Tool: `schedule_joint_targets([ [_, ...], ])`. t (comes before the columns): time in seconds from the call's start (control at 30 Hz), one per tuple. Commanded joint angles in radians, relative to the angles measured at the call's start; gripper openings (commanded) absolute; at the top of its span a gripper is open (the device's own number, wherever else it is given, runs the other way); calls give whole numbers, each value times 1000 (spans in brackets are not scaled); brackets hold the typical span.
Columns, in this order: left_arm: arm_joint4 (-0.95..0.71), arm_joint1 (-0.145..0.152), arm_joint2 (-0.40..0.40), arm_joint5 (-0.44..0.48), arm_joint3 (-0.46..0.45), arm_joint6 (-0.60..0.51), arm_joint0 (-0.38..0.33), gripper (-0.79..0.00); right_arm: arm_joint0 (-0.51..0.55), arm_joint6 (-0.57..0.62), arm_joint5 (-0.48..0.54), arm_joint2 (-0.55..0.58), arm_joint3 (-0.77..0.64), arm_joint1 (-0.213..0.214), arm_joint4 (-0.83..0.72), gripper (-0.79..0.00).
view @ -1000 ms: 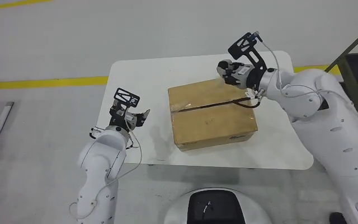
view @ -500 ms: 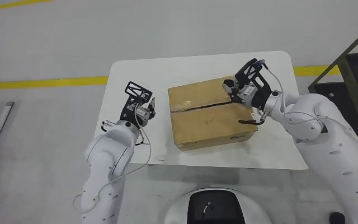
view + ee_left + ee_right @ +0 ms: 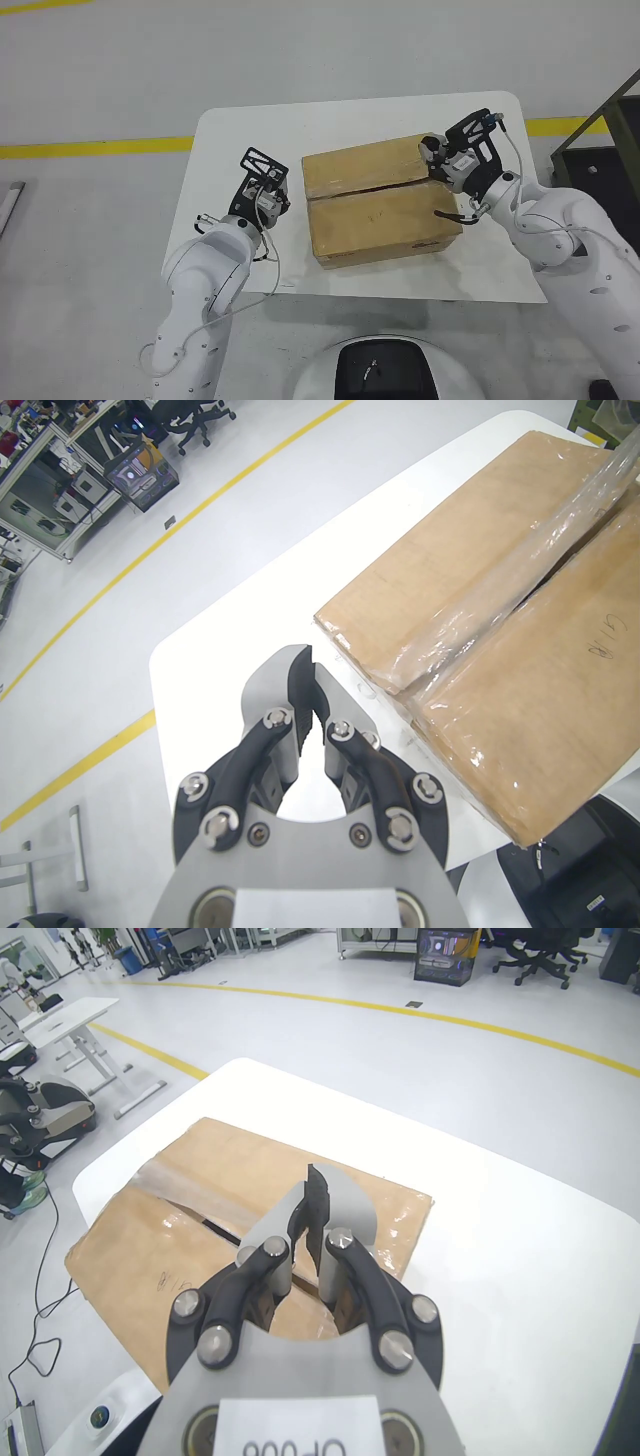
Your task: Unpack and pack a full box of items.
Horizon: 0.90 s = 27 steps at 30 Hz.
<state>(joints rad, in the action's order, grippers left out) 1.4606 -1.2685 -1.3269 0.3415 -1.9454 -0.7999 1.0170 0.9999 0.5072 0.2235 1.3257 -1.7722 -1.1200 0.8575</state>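
In the top view I see the cardboard box [image 3: 380,205] mid-tabletop [image 3: 250,130], with the left tool [image 3: 272,196] just beside its left end and the right tool [image 3: 437,160] over its right end. The left wrist view shows the left tool [image 3: 310,660] pinched closed and empty. The right wrist view shows the right tool [image 3: 315,1184] closed and empty above the box's centre seam.

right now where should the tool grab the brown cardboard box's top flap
Probably the flap's free edge at the dark centre seam, where the two flaps of the brown cardboard box gape. Come from above, one finger in the gap; the clear plastic tape looks split there.
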Motion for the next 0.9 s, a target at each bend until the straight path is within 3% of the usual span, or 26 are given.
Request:
schedule_joint_targets([
  [0.0,-4,0,5,1,1,1,-2,-785,8,-3,30,2,-5,1,-6,-785],
  [0.4,-22,0,36,17,17,5,-24,-785,24,31,109,11,-6,10,23,-785],
  [0.87,-80,-1,76,35,39,-41,-47,-785,-1,58,328,36,5,33,169,-785],
])
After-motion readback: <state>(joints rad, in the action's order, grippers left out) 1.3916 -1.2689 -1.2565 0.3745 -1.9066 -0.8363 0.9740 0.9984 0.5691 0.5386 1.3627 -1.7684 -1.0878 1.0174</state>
